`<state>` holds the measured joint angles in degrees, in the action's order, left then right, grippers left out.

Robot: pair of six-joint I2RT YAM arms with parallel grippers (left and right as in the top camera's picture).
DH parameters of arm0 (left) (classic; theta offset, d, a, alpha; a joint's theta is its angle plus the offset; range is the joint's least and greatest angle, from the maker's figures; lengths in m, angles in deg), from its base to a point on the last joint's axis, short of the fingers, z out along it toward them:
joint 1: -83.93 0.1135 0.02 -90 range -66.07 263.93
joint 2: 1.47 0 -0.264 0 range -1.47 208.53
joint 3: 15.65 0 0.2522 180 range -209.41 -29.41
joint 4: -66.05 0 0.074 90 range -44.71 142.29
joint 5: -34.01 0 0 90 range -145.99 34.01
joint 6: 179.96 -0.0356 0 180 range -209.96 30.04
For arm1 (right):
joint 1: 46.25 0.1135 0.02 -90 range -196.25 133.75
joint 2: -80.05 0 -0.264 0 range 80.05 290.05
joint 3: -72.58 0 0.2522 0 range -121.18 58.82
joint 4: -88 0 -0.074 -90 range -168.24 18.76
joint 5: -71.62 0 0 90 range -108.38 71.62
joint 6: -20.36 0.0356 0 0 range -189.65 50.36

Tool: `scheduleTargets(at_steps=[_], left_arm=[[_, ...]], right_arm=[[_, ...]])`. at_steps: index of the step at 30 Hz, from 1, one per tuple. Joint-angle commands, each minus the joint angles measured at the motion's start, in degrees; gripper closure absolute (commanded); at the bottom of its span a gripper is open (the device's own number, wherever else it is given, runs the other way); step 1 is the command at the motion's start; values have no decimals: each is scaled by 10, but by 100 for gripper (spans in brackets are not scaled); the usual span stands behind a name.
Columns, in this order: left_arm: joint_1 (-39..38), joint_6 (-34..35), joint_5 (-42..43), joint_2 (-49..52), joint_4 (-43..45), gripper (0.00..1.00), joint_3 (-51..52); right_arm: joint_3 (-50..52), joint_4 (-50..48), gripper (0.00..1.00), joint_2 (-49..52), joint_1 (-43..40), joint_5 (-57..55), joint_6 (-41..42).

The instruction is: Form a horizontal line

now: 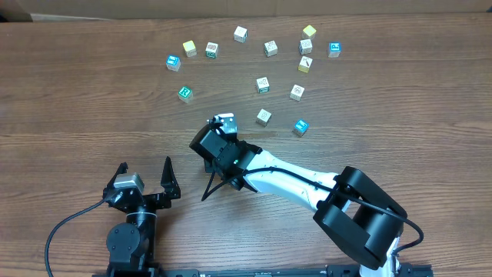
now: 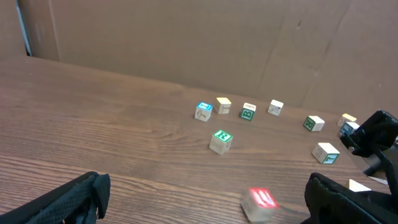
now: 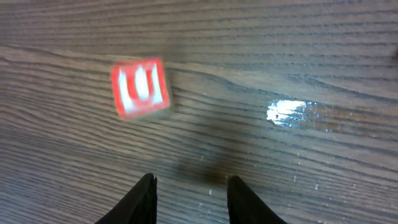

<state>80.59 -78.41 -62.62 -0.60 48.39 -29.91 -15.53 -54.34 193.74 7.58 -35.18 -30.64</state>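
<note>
A red U cube (image 3: 140, 87) lies blurred on the wood, up and to the left of my right gripper (image 3: 189, 196), which is open with nothing between its fingers. The same red cube (image 2: 260, 203) shows in the left wrist view, just left of that gripper's right finger (image 2: 348, 199). In the overhead view the right arm hides it. My left gripper (image 1: 146, 173) stands wide open and empty near the front edge. A green R cube (image 1: 184, 93) (image 2: 221, 140) sits alone farther back. My right gripper (image 1: 217, 185) points down at mid-table. No horizontal line is in view; the cubes lie apart.
Several loose cubes are scattered across the back of the table, among them a blue one (image 1: 173, 62), a yellow one (image 1: 189, 48), a white one (image 1: 241, 34) and a blue one (image 1: 300, 127). A cardboard wall (image 2: 186, 37) stands behind the table.
</note>
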Motion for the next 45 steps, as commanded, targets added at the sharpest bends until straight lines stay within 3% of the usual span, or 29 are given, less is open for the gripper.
scheduleTargets(at_steps=[1, 4, 8, 14, 21, 25, 32, 34, 42, 45], left_arm=[[3, -13, 5, -5, 0, 0, 2], [3, -13, 5, -5, 0, 0, 2], [3, -13, 5, -5, 0, 0, 2], [3, -13, 5, -5, 0, 0, 2], [3, -13, 5, -5, 0, 0, 2], [3, -13, 5, -5, 0, 0, 2], [3, -13, 5, -5, 0, 0, 2], [3, -13, 5, -5, 0, 1, 2], [3, -13, 5, -5, 0, 1, 2], [3, -13, 5, -5, 0, 0, 2]], right_arm=[[-6, -8, 63, 8, 0, -10, 0], [-6, -32, 50, 8, 0, -9, -12], [-6, -72, 44, 8, 0, -12, -47], [-6, -90, 44, 8, -10, -12, -48], [-6, -109, 26, 8, -31, -12, -48], [-8, -111, 26, -2, -48, -7, -49], [-14, -68, 49, -64, -106, 10, -49], [-14, -61, 50, -66, -124, 10, -49], [-9, -10, 31, -62, -166, 6, -45], [-2, -3, 29, -62, -166, -24, -25]])
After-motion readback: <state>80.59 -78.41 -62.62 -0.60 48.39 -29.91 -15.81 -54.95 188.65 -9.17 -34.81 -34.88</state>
